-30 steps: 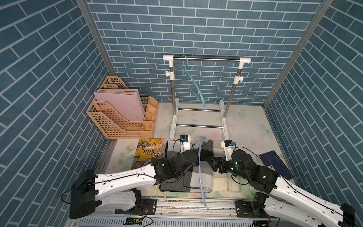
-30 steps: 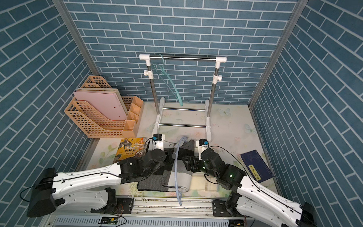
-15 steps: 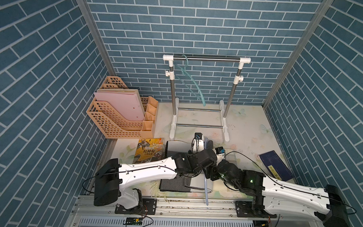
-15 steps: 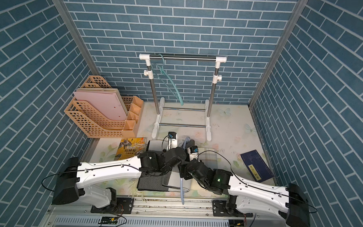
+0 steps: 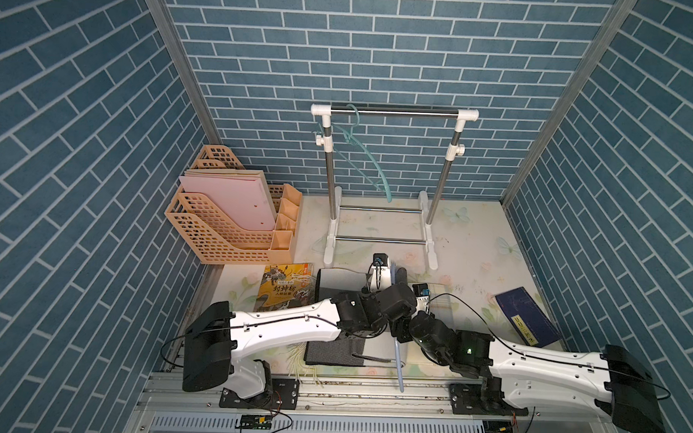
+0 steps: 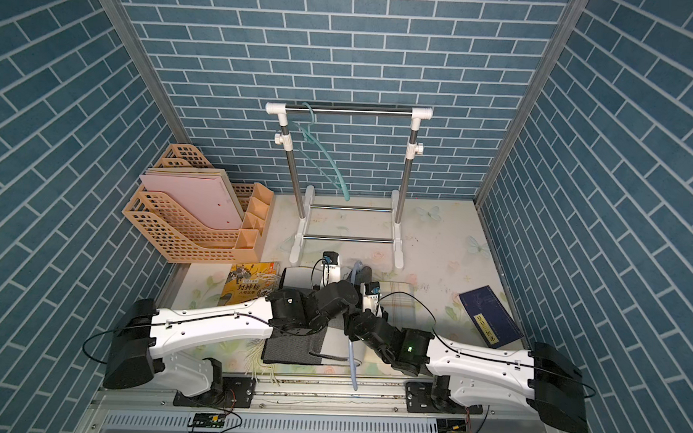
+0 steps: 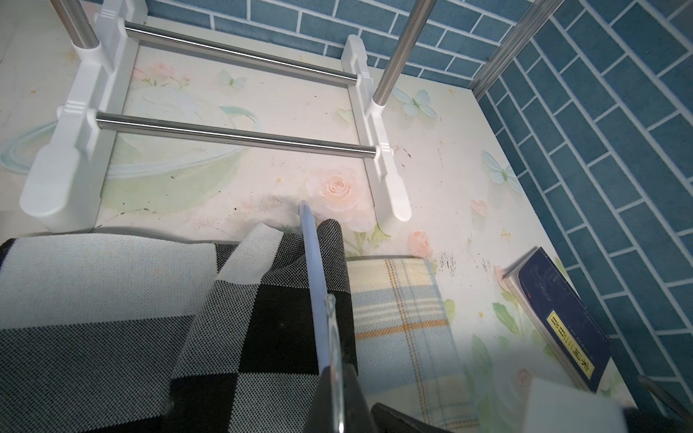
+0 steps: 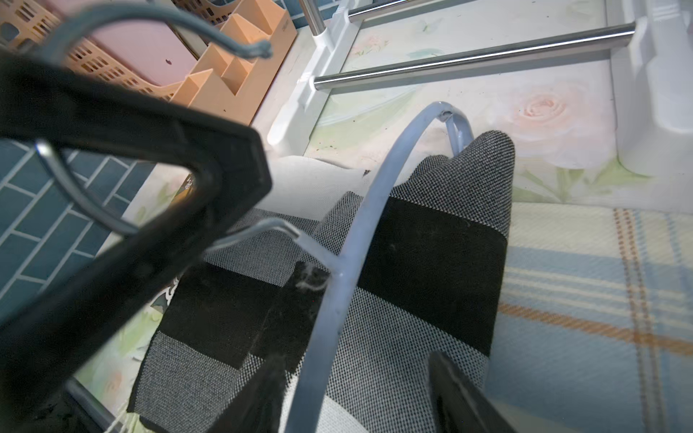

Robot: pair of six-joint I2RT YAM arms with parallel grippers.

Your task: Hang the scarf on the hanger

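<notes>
left gripper (image 7: 339, 378): jaws clamped on hanger (image 8: 352, 240) | right gripper (image 8: 356, 360): jaws apart astride its arm | scarf (image 8: 431, 243): on tabletop (image 7: 262, 176), partly under hanger | tip: hold hanger steady, right should pinch cloth only

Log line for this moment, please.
left gripper: shut on blue hanger | right gripper: open, astride hanger's arm | scarf: partly through hanger, rest on table

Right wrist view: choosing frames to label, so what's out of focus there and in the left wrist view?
Right wrist view: the left gripper's fingers, close by, are blurred; the scarf weave is sharp. Left wrist view: rack rails sharp, fingertips soft.
</notes>
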